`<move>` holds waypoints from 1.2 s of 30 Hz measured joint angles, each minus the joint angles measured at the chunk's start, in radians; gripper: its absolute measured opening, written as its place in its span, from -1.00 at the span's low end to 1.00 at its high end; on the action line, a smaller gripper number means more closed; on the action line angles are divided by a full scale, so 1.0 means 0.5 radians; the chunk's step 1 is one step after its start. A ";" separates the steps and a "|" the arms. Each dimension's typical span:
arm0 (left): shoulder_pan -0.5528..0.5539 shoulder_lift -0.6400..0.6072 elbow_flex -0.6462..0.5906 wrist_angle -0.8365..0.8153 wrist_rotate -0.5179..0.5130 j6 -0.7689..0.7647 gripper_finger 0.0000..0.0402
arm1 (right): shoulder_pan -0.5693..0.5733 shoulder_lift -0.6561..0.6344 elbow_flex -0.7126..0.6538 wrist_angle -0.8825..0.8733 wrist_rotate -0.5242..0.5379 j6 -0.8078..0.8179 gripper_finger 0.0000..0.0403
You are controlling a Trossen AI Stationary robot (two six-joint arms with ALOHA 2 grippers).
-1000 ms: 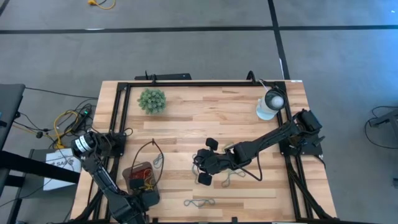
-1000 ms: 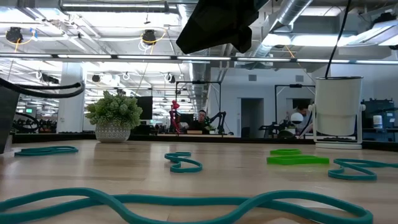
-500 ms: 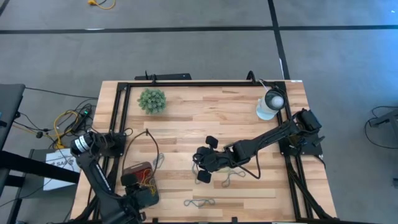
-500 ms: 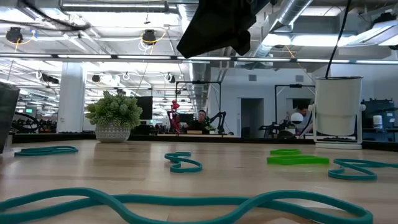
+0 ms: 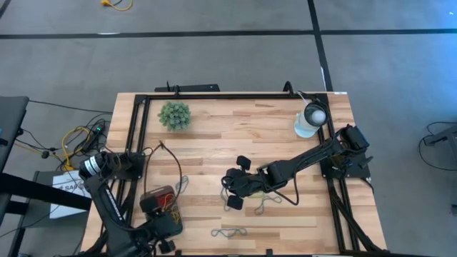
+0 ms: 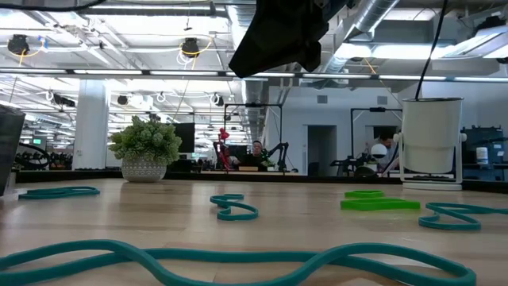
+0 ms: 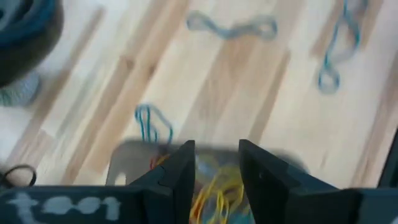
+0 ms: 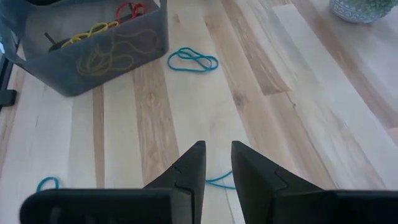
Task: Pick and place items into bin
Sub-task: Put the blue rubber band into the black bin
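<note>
The bin point(image 8: 87, 46) (dark grey translucent tray) sits near the table's left front, holding red and yellow bands point(image 8: 106, 28). The left gripper point(image 7: 216, 165) hovers above it, fingers apart, empty. The right gripper point(image 8: 216, 163), slightly parted, is mid-table, holding nothing.

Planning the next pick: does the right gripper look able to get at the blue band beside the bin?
Probably yes. The right gripper, open, faces the blue band beside the bin over bare table; nothing lies between them.
</note>
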 joint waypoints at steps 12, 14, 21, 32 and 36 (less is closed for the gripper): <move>0.084 0.000 0.000 0.000 -0.946 0.025 -0.44 | -0.046 0.000 0.000 -0.042 -0.090 -0.142 -0.64; 0.132 0.000 0.000 0.000 -1.032 0.032 -0.44 | -0.076 0.000 0.000 -0.036 -0.089 -0.141 -0.64; 0.329 0.000 0.000 0.000 -0.988 0.038 -0.44 | -0.186 0.000 0.000 -0.022 -0.102 -0.141 -0.64; 0.523 0.000 0.000 0.000 -0.963 0.288 -0.44 | -0.253 0.000 0.000 -0.022 -0.102 -0.196 -0.64; 0.544 -0.002 0.000 0.000 -0.963 0.369 -0.44 | -0.246 0.000 0.000 -0.102 -0.102 -0.194 -0.64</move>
